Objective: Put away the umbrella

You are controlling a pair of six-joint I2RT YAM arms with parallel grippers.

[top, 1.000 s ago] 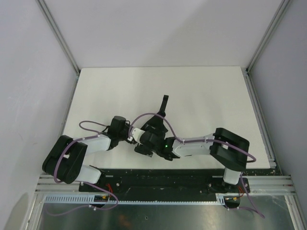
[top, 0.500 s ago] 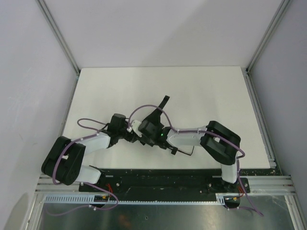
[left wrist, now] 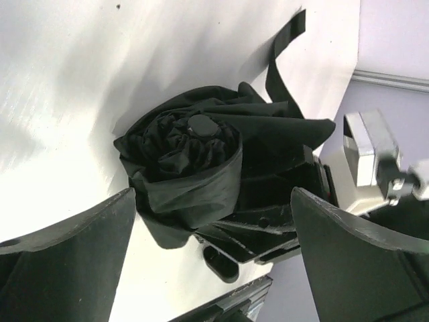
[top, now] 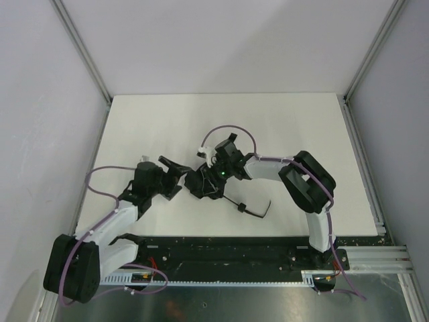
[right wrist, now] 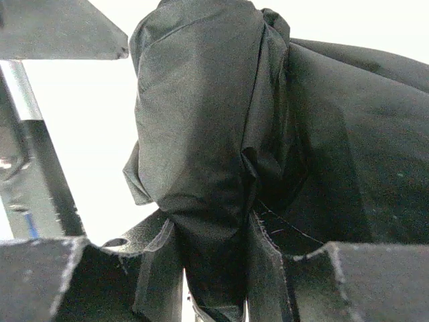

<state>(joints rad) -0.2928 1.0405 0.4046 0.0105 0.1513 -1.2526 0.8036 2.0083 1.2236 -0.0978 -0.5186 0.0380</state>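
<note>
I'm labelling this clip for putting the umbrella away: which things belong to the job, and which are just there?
Job: umbrella, its loose strap, right gripper clamped on it, left gripper open beside it.
Just there: white table, purple cables.

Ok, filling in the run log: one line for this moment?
umbrella: bundled, on table | left gripper: open, facing umbrella | right gripper: shut on umbrella fabric

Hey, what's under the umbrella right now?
White table shows around the umbrella, whose fabric the right gripper holds in its jaws. Directly beneath the bundle is covered.
</note>
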